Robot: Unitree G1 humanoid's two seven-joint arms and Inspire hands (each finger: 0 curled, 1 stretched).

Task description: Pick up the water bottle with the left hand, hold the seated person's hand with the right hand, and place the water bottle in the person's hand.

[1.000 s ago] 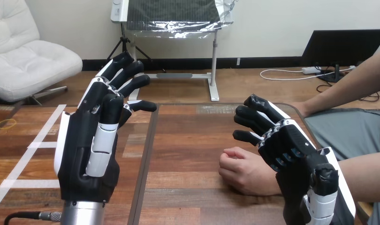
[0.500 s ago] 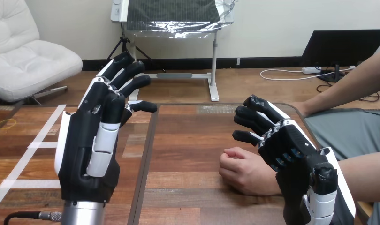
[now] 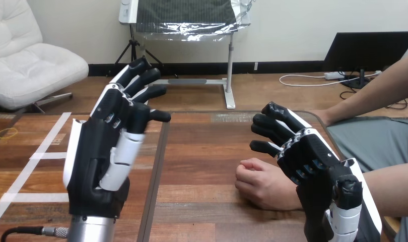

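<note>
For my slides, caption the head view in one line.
Robot's left hand raised open over the wooden table; right hand open beside the person's fist.

Left hand shifted slightly right, tilted inward.

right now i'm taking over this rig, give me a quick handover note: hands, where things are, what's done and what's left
Left hand: raised above the left part of the wooden table, fingers partly bent, holding nothing.
Right hand: open, over the person's wrist, fingers relaxed and reaching past the fist, not curled round it; whether they touch cannot be told.
Person's hand: closed in a fist, resting on the table at the right.
Done: no step of the job yet.
To do: all of it, starting with the left-hand pick-up, then the right-hand hold and the handover into the person's hand, which would need to open.
</note>
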